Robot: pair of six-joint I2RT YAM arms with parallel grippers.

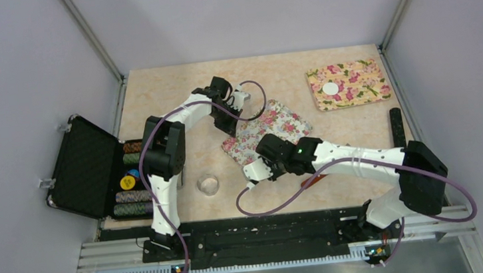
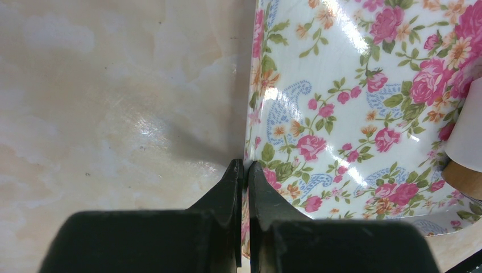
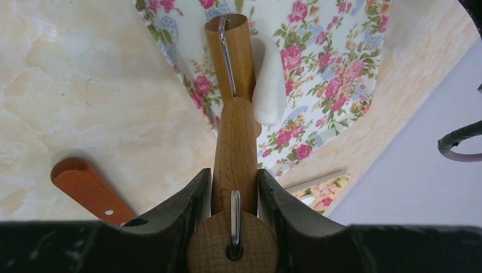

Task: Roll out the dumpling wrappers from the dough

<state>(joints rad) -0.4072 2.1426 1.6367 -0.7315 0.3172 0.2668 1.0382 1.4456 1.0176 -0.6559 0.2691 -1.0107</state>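
A robot test booth in a lab: plain lilac walls (image 1: 6,79), metal posts (image 1: 90,36), mounting rail (image 1: 275,240) at 6 o'clock.

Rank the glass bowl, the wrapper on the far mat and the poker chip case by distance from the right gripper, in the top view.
From the right gripper, which grips the rolling pin:
1. glass bowl, close on its left.
2. dumpling wrapper, on the far floral mat, back right.
3. poker chip case, open, at the far left.
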